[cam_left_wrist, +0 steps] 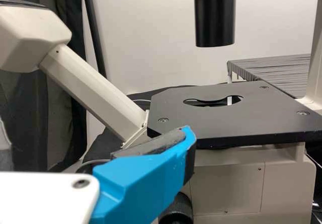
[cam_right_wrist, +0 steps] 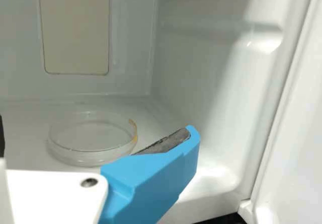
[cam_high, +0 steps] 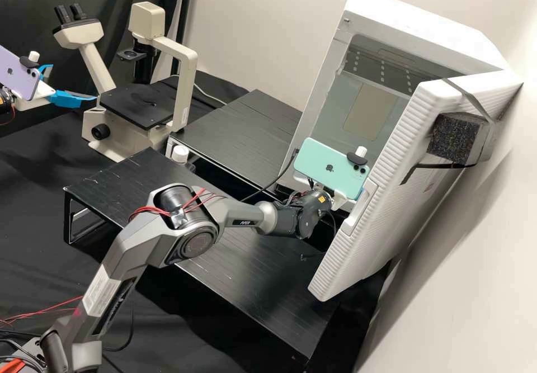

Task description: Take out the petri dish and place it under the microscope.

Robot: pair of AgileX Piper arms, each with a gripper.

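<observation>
"Though the high view lists door (cam_high: 417, 130) open, left gripper (cam_high: 74, 83) unclenched beside microscope (cam_high: 184, 60): dish (cam_right_wrist: 93, 157) placed?"

"No. Left wrist view: stage (cam_left_wrist: 201, 126), awaiting dish. Right wrist view: dish, in cabinet (cam_right_wrist: 201, 78), right gripper (cam_right_wrist: 96, 126) unclenched. Outstanding: removal, placing."

Microscope (cam_high: 137, 104) on seemingly cloth-covered bench (cam_high: 33, 194)

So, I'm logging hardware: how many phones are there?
2: a purple phone on the left arm and a mint-green phone on the right arm, by the open cabinet.

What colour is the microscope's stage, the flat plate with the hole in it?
Black. The stage shows best in the left wrist view.
</observation>
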